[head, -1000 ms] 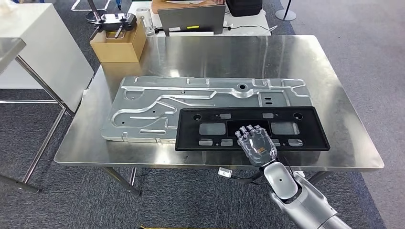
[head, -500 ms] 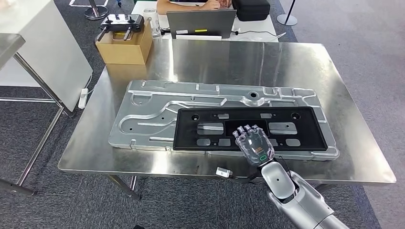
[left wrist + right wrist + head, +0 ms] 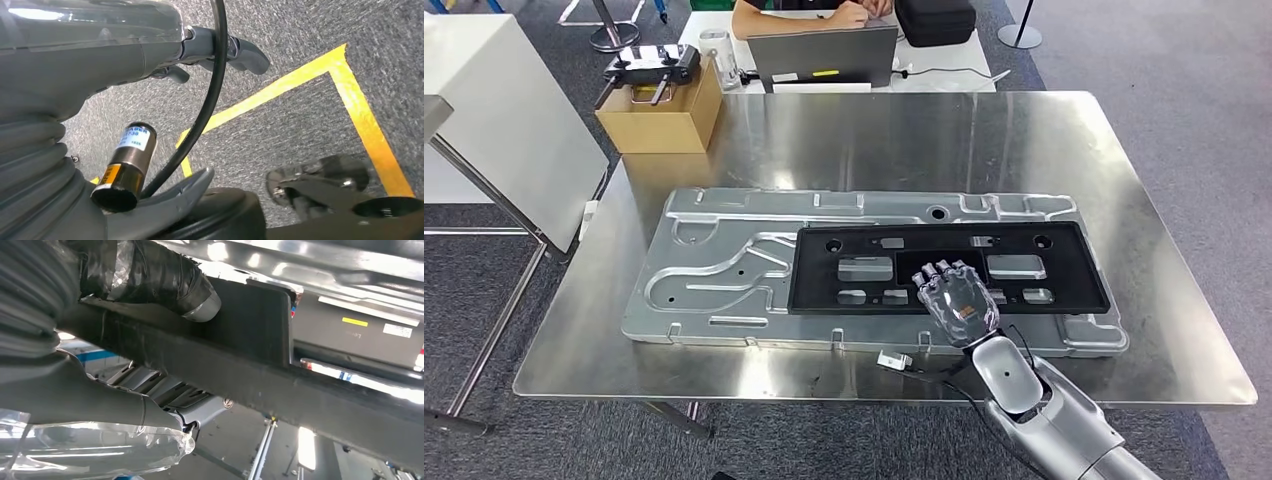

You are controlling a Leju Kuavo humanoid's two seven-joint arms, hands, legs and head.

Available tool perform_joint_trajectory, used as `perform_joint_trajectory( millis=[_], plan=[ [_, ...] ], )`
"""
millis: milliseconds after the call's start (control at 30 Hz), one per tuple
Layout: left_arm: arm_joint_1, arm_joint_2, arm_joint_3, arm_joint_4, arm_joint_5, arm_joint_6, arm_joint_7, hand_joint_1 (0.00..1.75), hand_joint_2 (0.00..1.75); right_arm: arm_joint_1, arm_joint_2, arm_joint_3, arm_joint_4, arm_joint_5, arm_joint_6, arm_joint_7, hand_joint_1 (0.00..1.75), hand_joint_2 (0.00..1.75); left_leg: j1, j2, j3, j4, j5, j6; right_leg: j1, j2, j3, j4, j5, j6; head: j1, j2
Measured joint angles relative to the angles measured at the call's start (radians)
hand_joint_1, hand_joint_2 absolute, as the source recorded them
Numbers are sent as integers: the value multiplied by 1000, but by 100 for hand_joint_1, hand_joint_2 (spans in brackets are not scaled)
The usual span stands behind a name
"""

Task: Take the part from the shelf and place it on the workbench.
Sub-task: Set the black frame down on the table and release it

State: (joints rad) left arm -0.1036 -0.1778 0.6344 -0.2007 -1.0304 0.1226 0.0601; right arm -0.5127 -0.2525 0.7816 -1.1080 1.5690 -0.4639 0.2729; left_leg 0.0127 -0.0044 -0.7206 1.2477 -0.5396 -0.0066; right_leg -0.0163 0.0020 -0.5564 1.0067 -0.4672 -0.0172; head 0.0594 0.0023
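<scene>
The right hand (image 3: 957, 300) is gripping the near long edge of the black plastic frame panel (image 3: 949, 267), fingers laid over the top of the panel. In the right wrist view the taped thumb (image 3: 100, 405) is sitting under the dark edge of the panel (image 3: 280, 385) while the fingers (image 3: 150, 275) are pressing on its other face, so the panel is being pinched between them. The panel is held up in the air above the right half of a large stamped metal sheet (image 3: 724, 260), which is resting on the steel surface (image 3: 884, 130). The panel's far edge is running above the sheet's raised ribs, and its near edge is showing inside the sheet's near rim.

The left hand (image 3: 220, 50) is hanging over grey carpet with yellow floor tape (image 3: 350, 105), holding nothing, its fingers partly curled; how far they are closed I cannot tell.

At the far left corner of the surface a cardboard box (image 3: 659, 115) is carrying a black handheld controller (image 3: 649, 65). Beyond the surface a person (image 3: 809, 12) is sitting behind a laptop (image 3: 824, 55).
</scene>
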Motion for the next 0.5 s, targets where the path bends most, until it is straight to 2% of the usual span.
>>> perform_joint_trajectory(
  millis=[67,100,133,233,300,333,400,433,467,500],
  plan=[
    [3,0,0,0,-1,2,3,0,175,0,1,0,0,0,0,-6,175,175,2,1,37,-131,94,2,-1,1,22,1,-18,8,0,0],
    [4,0,1,0,-1,2,5,0,175,0,2,0,1,0,0,-9,175,175,0,1,54,-187,124,7,-2,2,29,1,-27,14,0,0],
    [5,0,1,0,-1,3,5,0,175,-1,2,0,1,0,0,-12,175,175,-3,1,65,-221,142,12,-1,2,33,0,-34,21,0,0],
    [8,1,2,0,-2,1,5,0,175,1,4,0,1,0,0,-19,175,175,-8,-1,81,-239,141,34,-1,3,40,9,-39,42,0,0],
    [10,2,3,0,-2,0,2,0,175,0,4,0,1,0,0,-23,175,175,-7,-2,99,-244,138,49,-4,2,24,57,-48,50,1,0],
    [9,2,3,0,-4,-1,1,0,175,0,4,0,1,0,0,-25,175,175,-7,-2,107,-245,134,54,-6,2,-3,106,-64,52,1,0],
    [7,2,3,0,-6,-1,-5,0,175,2,5,0,1,0,-1,-26,175,175,-10,-2,116,-244,124,62,-5,1,-84,229,-117,54,1,0],
    [7,2,3,0,-8,-1,-10,0,175,5,5,0,2,0,-1,-27,175,175,-13,-3,120,-243,119,63,-5,1,-120,273,-139,55,1,0],
    [7,2,3,0,-10,-1,-16,0,175,8,5,0,2,0,-1,-28,175,175,-15,-4,125,-241,113,65,-5,1,-144,289,-143,53,1,0],
    [8,3,3,0,-13,-1,-23,0,175,11,5,0,2,0,-1,-28,175,175,-18,-5,132,-239,105,65,-3,1,-150,270,-123,50,1,0]
  ],
)
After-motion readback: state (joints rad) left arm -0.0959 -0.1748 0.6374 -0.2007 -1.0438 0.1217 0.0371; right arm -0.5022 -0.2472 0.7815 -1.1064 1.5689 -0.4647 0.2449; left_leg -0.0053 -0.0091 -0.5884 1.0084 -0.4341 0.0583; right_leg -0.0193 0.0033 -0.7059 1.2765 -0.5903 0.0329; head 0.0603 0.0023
